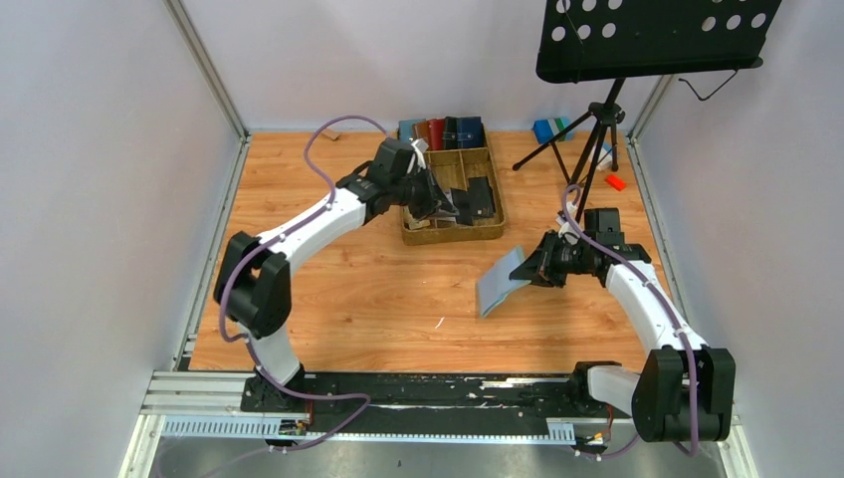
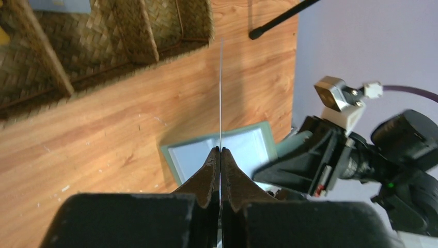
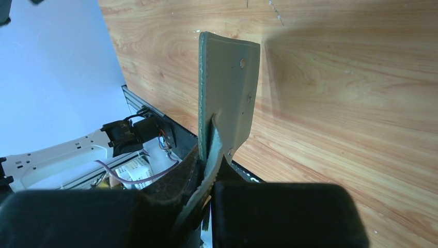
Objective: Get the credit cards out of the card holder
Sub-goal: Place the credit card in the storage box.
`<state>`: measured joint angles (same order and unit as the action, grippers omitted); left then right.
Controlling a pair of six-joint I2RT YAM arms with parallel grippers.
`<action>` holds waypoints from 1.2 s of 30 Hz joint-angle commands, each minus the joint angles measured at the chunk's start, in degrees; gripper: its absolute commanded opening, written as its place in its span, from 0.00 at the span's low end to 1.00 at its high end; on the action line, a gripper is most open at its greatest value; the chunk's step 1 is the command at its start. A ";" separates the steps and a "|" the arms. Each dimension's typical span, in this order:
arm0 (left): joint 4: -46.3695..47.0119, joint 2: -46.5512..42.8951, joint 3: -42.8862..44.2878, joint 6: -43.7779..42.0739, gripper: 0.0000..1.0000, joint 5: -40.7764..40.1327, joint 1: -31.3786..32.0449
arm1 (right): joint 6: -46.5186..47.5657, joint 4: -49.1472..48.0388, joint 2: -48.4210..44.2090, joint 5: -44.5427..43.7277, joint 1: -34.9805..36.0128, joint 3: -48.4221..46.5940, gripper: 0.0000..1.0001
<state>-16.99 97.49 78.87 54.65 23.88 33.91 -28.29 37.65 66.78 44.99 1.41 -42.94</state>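
The left claw (image 2: 220,151) is pressed together on a credit card (image 2: 221,93). Its wrist camera sees the card edge-on, as a thin bright line running straight out from between the fingertips. In the top view this claw (image 1: 441,203) overlaps the left half of a woven basket (image 1: 488,235), and the card is hard to make out there. Just to the claw's right, inside the basket, lie dark flat rectangles (image 1: 480,199), at least one of which looks like a black wallet or card holder. Beyond the claw, at the basket's far end, stands a row of wallets (image 1: 443,131).

The right claw (image 3: 210,155) pinches the card holder (image 3: 230,88) by one edge. The sage-green flap rises upright from between its fingers, with small snap holes showing in its face. From above, the card holder (image 1: 501,283) sticks out to the left of the right claw (image 1: 542,267), tilted and spread open over the wooden tabletop (image 1: 378,289). I cannot tell whether its low corner touches the wood. The left wrist camera sees the card holder (image 2: 243,144) past the tip of its own claw, with the pale inside facing that camera. The two claws are well apart, and the near rim of the basket lies between them. A music stand (image 1: 652,35) stands far behind the right claw.
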 commanded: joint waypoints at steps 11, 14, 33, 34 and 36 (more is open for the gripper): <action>-7.01 24.33 27.14 -5.10 0.00 -1.24 0.64 | 4.39 2.37 -0.43 -4.69 -0.21 -5.28 0.00; -6.81 28.86 31.91 -4.01 0.00 -0.88 0.71 | 4.65 2.47 -0.40 -5.21 -0.22 -5.68 0.00; -6.13 40.36 44.70 -2.40 0.27 -1.69 -0.04 | 6.45 3.74 2.98 -5.30 -0.27 -8.73 0.00; -6.60 39.95 44.70 -2.55 0.29 -1.71 -0.30 | 6.35 3.62 2.93 -5.13 -0.27 -8.74 0.00; -7.88 38.78 44.40 -3.37 0.33 -1.50 -0.60 | 6.11 3.36 2.72 -4.72 -0.27 -8.62 0.00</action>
<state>-24.62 138.39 120.97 52.31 22.17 34.06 -22.39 42.37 69.89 38.59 1.39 -49.25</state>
